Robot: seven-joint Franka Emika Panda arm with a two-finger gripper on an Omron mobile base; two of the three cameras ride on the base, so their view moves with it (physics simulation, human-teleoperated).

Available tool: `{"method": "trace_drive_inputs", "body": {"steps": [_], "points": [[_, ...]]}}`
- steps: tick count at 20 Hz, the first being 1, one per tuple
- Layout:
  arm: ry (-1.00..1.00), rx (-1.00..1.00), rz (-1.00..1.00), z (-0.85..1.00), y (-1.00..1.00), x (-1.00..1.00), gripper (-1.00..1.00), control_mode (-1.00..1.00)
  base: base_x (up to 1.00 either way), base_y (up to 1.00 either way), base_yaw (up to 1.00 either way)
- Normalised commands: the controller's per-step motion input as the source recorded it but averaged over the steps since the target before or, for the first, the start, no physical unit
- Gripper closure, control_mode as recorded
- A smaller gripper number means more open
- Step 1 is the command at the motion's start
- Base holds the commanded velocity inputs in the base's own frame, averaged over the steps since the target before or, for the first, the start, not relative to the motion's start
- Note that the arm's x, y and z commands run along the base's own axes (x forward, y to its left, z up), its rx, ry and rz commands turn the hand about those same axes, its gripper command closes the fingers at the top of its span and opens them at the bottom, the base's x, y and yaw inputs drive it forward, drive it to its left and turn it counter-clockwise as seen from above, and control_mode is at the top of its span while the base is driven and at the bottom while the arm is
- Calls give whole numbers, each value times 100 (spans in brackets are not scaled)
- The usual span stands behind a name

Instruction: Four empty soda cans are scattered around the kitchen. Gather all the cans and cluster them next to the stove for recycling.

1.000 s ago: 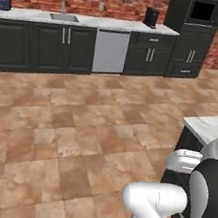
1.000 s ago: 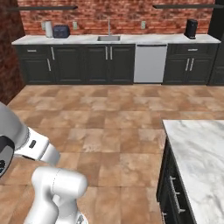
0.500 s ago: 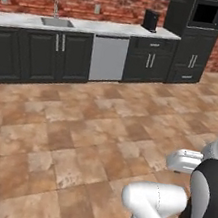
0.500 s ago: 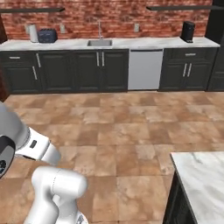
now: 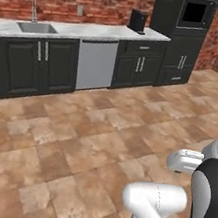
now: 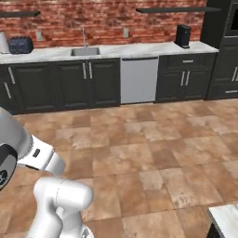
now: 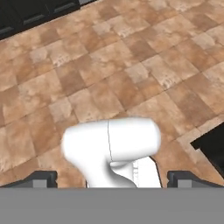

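Observation:
The soda cans and the stove are out of view. My gripper [image 7: 113, 180] points down at the brown tiled kitchen floor [image 7: 109, 65], open wide, with nothing between its dark fingertips [image 7: 41, 179]. My white arm [image 5: 157, 206] is folded low in front of the base, over bare floor.
Dark cabinets under a white marble counter [image 5: 95, 27] line the brick back wall, with a sink [image 5: 36, 27], a steel dishwasher [image 5: 96, 63], a black appliance [image 5: 138, 21] and a toaster [image 6: 21, 45]. A wall oven [image 5: 196, 12] stands right. An island corner [image 6: 228, 218] sits near right.
The whole picture has shifted: the base has driven, so the back cabinets look nearer and the island has slid almost out at the lower right. The gripper stays open.

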Motion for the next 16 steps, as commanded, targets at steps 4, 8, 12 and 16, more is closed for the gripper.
{"method": "trace_drive_inputs", "body": {"steps": [4,8,12,16], "points": [[0,0,0,0,0,0,-100,100,100,41,-37],[0,0,0,0,0,0,-100,100,96,5,-46],[0,0,0,0,0,0,-100,100,93,1,-49],[0,0,0,0,0,0,-100,100,93,0,-50]]}}
